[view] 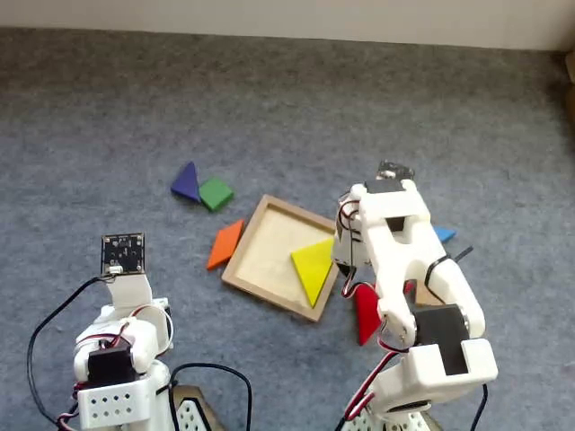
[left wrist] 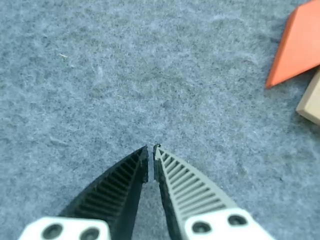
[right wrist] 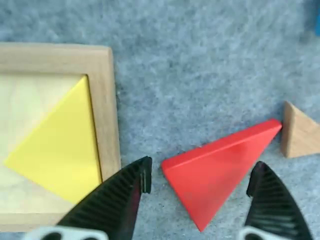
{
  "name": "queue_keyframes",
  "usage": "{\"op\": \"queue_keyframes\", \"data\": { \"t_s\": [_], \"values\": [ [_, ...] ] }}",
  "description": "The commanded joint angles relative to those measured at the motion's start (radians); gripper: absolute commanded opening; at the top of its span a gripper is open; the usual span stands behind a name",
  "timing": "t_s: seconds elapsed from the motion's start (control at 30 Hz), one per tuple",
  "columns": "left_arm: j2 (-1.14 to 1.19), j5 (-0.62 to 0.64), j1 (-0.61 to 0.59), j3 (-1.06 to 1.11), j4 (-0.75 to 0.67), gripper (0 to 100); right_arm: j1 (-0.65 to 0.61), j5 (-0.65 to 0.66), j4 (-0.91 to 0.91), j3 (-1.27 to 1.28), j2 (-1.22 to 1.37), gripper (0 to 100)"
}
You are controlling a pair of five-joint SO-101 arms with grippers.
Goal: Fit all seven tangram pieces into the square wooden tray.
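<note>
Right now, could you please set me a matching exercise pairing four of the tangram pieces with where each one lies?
Pieces:
1. yellow triangle
2. red triangle
3. orange piece
4. green square

Places:
A. beside the blue triangle
B. beside the left edge of the tray
C. inside the tray
D. next to the plain wooden piece

Pairs: 1-C, 2-D, 3-B, 4-A.

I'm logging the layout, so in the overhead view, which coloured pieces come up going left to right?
Blue triangle → green square → orange piece → yellow triangle → red triangle → light blue piece.
</note>
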Motion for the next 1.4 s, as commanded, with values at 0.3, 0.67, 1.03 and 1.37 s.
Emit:
{"op": "queue_keyframes", "data": {
  "t_s": [0.3,0.67,1.03,1.37],
  "values": [
    [-0.033,0.0,-0.007,0.019,0.003,4,0.004,-0.011,-0.124,0.128,-0.005,30.3],
    [-0.033,0.0,-0.007,0.019,0.003,4,0.007,-0.003,-0.122,0.142,-0.013,16.2],
    [-0.033,0.0,-0.007,0.019,0.003,4,0.008,0.123,0.085,-0.019,-0.154,14.2],
    [-0.033,0.0,-0.007,0.019,0.003,4,0.002,0.328,0.09,-0.033,-0.335,14.2]
  ]
}}
